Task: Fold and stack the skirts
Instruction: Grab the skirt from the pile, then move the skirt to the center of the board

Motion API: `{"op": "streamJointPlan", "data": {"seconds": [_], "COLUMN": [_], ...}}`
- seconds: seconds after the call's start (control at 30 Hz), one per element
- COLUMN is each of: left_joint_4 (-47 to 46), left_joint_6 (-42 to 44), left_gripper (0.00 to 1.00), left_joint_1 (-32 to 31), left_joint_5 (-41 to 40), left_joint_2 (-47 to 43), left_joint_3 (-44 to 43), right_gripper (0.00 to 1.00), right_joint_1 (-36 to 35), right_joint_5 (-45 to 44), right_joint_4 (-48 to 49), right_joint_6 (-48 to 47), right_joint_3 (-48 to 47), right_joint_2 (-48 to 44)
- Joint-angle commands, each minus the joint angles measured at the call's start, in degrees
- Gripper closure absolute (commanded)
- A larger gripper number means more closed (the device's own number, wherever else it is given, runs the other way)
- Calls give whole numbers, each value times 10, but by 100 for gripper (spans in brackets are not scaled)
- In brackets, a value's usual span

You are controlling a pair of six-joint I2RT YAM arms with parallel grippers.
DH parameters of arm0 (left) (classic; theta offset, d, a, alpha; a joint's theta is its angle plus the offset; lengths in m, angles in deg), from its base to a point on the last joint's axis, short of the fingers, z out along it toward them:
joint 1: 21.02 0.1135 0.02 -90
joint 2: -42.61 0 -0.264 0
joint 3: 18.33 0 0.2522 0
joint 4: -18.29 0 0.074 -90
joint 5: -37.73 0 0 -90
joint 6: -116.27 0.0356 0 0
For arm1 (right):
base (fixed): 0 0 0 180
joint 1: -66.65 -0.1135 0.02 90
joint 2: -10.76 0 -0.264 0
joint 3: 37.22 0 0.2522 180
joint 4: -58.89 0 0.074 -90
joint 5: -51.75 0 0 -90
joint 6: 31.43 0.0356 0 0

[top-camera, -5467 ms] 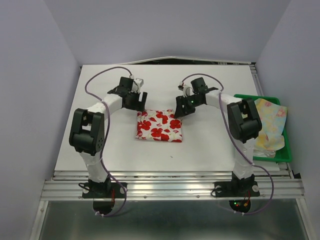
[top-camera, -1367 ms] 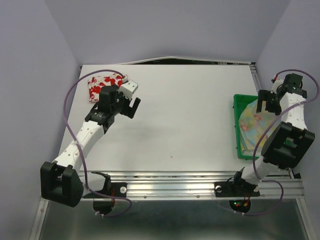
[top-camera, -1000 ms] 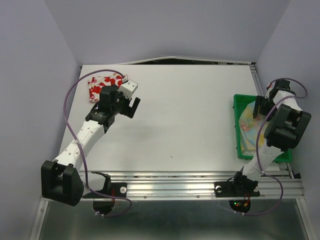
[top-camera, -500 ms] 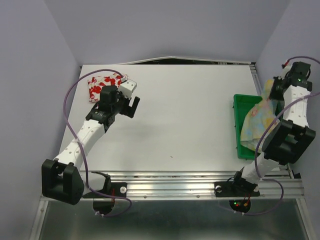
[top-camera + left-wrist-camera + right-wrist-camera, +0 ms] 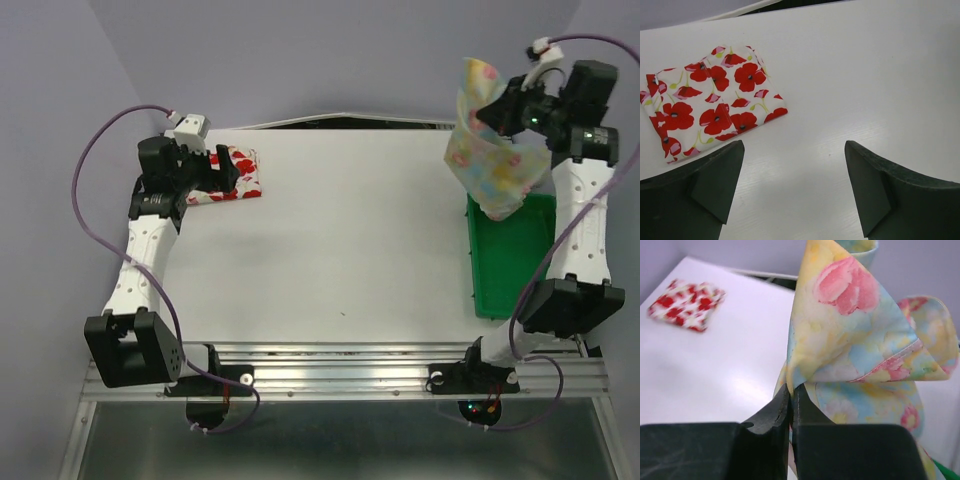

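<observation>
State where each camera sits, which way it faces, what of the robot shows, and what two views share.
Top external: above and behind the robot, looking down on the table; both arms show whole.
Left wrist: on the left arm, facing down over the red-flower skirt; open left gripper in view.
Right wrist: behind the shut right gripper, which holds up the pastel skirt.
Shared: the red-flower skirt shows in all three.

White table (image 5: pixel 350 230): folded red-flower skirt (image 5: pixel 240 175) far-left corner; green tray (image 5: pixel 505 270) right edge.

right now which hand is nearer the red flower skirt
Left. The left hand hovers open beside the red flower skirt; the right hand is across the table, holding the pastel skirt aloft.
</observation>
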Motion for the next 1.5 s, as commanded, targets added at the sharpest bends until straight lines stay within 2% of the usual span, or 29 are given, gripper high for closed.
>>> {"op": "streamJointPlan", "data": {"seconds": [0.0, 0.13, 0.2, 0.27, 0.33, 0.47, 0.57, 0.6, 0.7, 0.73, 0.77, 0.83, 0.87, 0.93, 0.97, 1.07, 1.2, 1.47], "left_joint_4": [-36, -5, 5, 17, 13, 42, 91, 113, 146, 161, 162, 127, 101, 33, 17, -10, -39, -34], "left_joint_6": [-16, -5, 14, 39, 45, 96, 185, 239, 316, 356, 372, 392, 389, 389, 389, 388, 389, 406], "left_gripper": [6, 5, 5, 5, 5, 4, 7, 8, 13, 14, 16, 18, 18, 18, 18, 17, 17, 21], "left_joint_1": [3, 9, 12, 11, 12, 11, 1, -7, -30, -70, -88, -150, -174, -219, -257, -307, -342, -374], "left_joint_5": [52, 58, 78, 85, 69, 96, 147, 148, 145, 143, 132, 109, 66, 28, 0, -29, -50, -42], "left_joint_2": [-26, -14, -9, -4, -2, 6, 17, 21, 41, 50, 52, 38, 31, 16, 16, 45, 105, 170], "left_joint_3": [-10, -12, -6, 5, 20, 47, 70, 79, 104, 109, 121, 143, 173, 199, 211, 203, 189, 175], "right_gripper": [98, 93, 88, 84, 74, 56, 56, 56, 55, 52, 36, 20, 11, 9, 8, 8, 9, 12], "right_joint_1": [-133, -226, -286, -314, -336, -336, -336, -336, -336, -336, -336, -336, -336, -336, -336, -336, -336, -336], "right_joint_5": [78, 67, 29, -15, -37, -96, -133, -146, -217, -232, -245, -240, -220, -199, -182, -156, -111, -111], "right_joint_4": [41, 35, 44, 71, 111, 89, 82, 83, 83, 82, 74, 68, 57, 46, 30, 1, -26, -35], "right_joint_6": [-16, -108, -130, -140, -148, -179, -203, -209, -232, -234, -232, -222, -207, -194, -188, -191, -188, -169], "right_joint_3": [92, 232, 295, 391, 463, 491, 511, 518, 535, 534, 532, 520, 512, 489, 482, 466, 473, 540], "right_joint_2": [-29, -37, -40, -40, -34, -11, -36, -41, -47, -47, -50, -71, -79, -92, -100, -114, -137, -175]}}
